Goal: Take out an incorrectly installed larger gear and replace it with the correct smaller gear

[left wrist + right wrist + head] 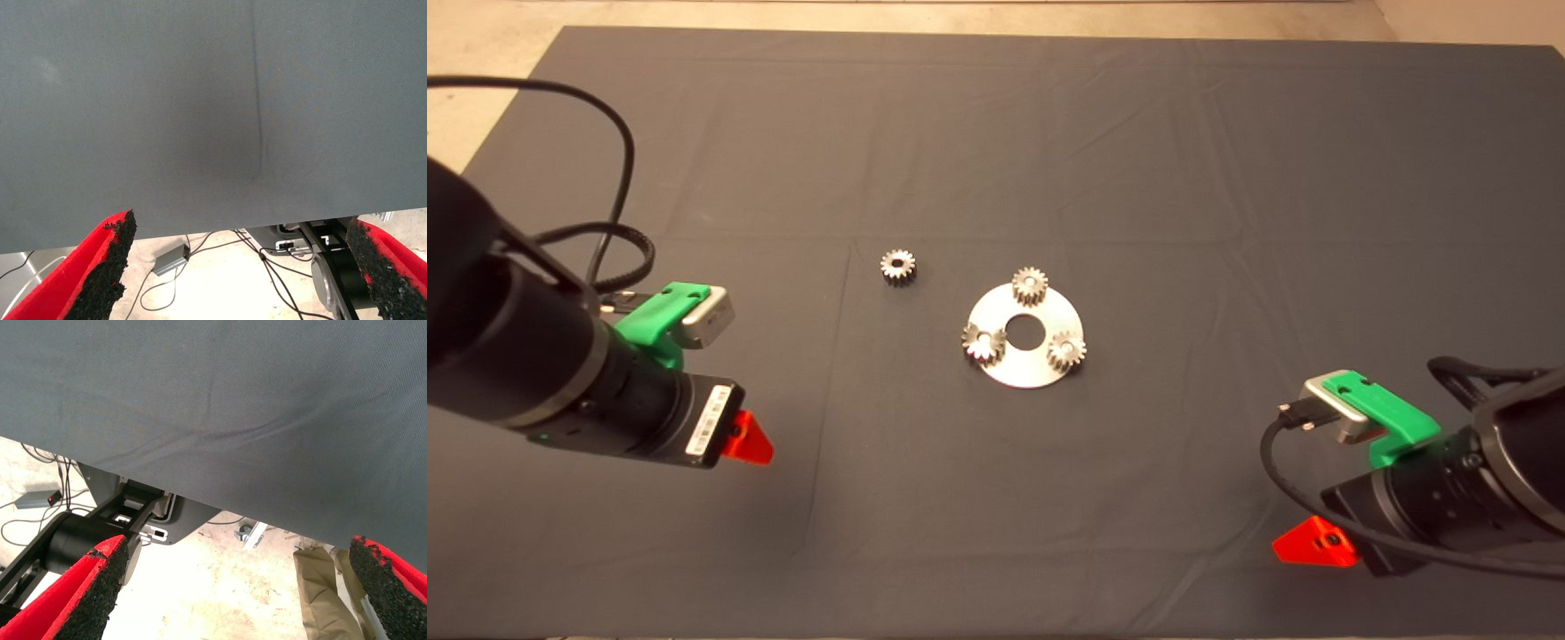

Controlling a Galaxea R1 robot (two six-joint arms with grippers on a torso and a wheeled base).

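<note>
A round steel plate [1024, 360] lies mid-mat [996, 133]; cables [220, 250] and a grey box [170, 259] litter the floor beyond.

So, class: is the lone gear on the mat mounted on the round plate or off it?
Off. The lone gear lies on the mat, apart from the plate.

Black cylindrical arms with cables, green tool mounts, red black-padded fingers [107, 267].

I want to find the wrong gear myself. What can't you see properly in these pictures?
- Head view: the three steel gears on the round silvery plate are too small to compare teeth, as is the loose gear.
- Both wrist views: only dark mat and floor; no gears.
- Right wrist view: a person's leg, cut off by the edge.
</note>
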